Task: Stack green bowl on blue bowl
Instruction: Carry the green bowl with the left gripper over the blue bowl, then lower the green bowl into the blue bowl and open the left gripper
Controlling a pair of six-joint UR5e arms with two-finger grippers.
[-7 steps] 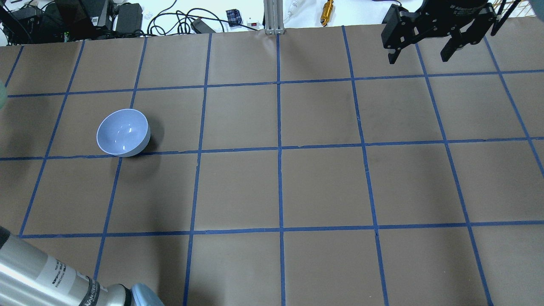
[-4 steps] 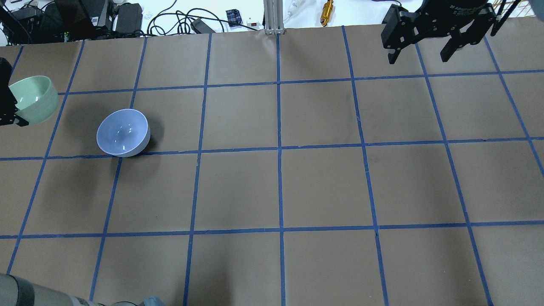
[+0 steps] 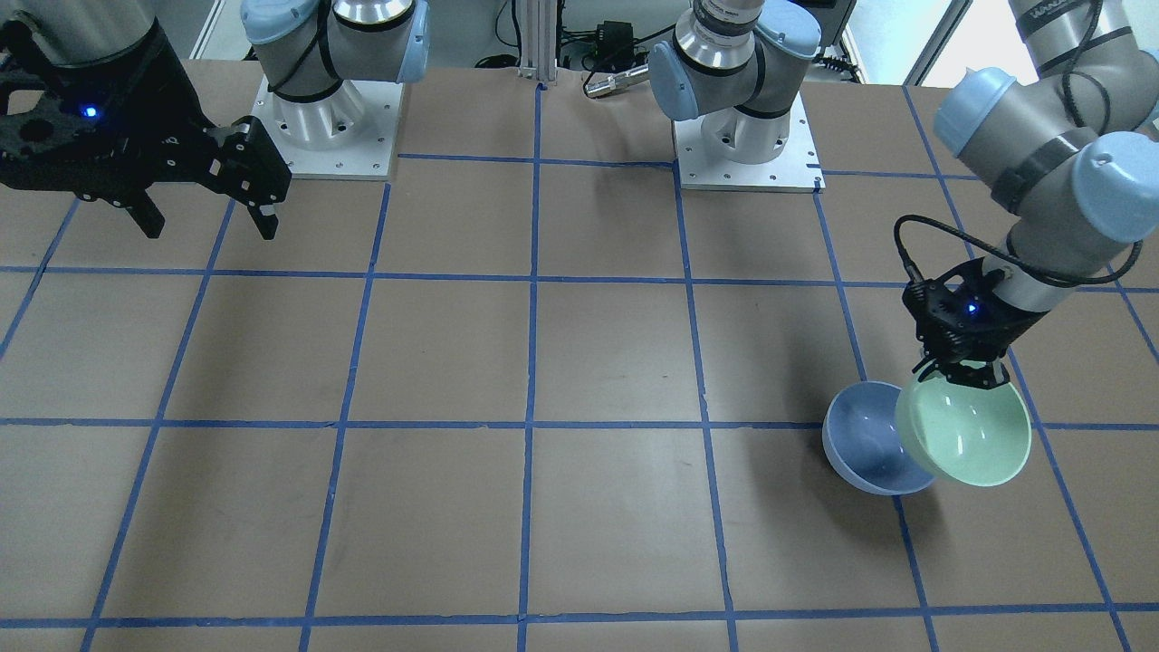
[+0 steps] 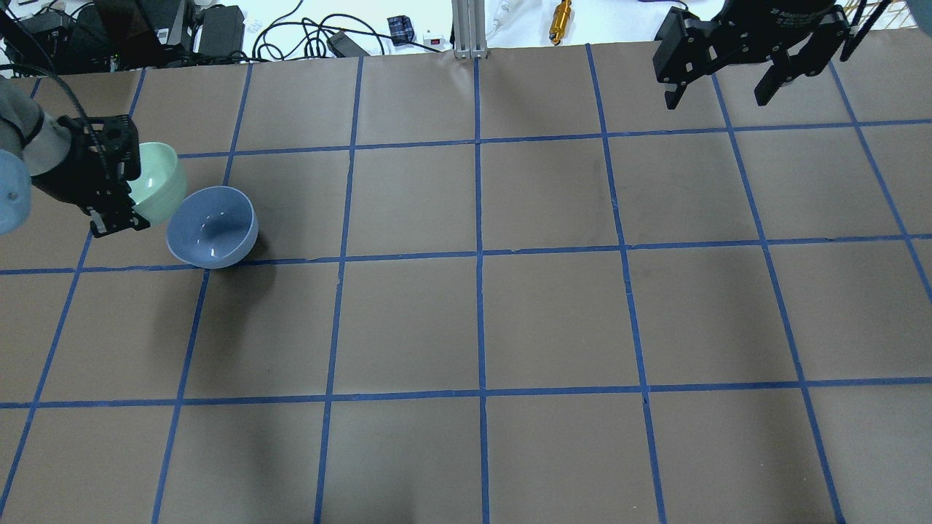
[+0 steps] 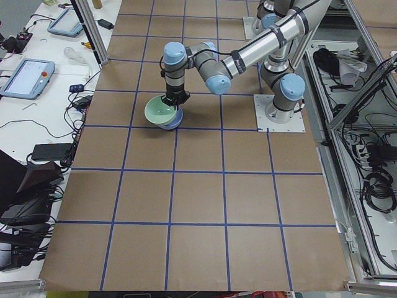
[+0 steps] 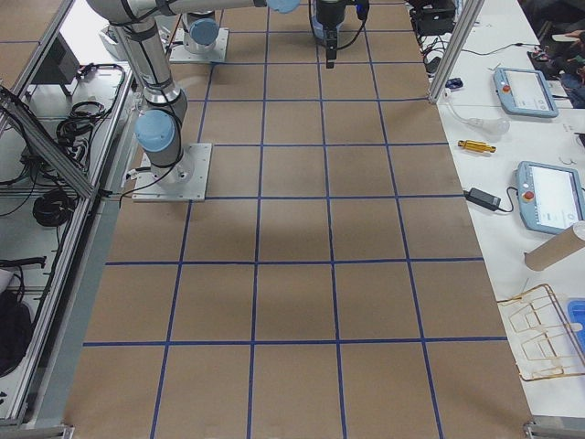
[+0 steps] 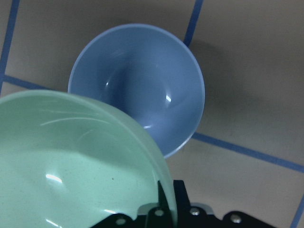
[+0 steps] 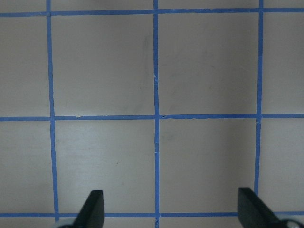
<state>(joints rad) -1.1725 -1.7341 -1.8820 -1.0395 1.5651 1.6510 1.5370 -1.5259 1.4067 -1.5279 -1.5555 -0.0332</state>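
Left gripper: closed on the rim of the green bowl, one finger inside the rim and one outside, as your left wrist view shows. The bowl hangs below the gripper, clear of the table and tilted, so its opening faces partly sideways rather than straight up.

Blue bowl: upright on the table, just beside the held bowl, toward the table's middle. It sits over a crossing of the blue tape lines.

From the front you see the green bowl overlap the blue bowl's near rim. From the wrist camera, the green bowl's edge covers the lower left part of the blue bowl. You cannot tell whether the two rims touch. The green bowl is off-centre from the blue one, not seated in it.

Right gripper: fingers spread wide, holding nothing. It hangs above the table at the far end, well apart from both bowls. Your right wrist view shows only bare table and tape between its fingertips.
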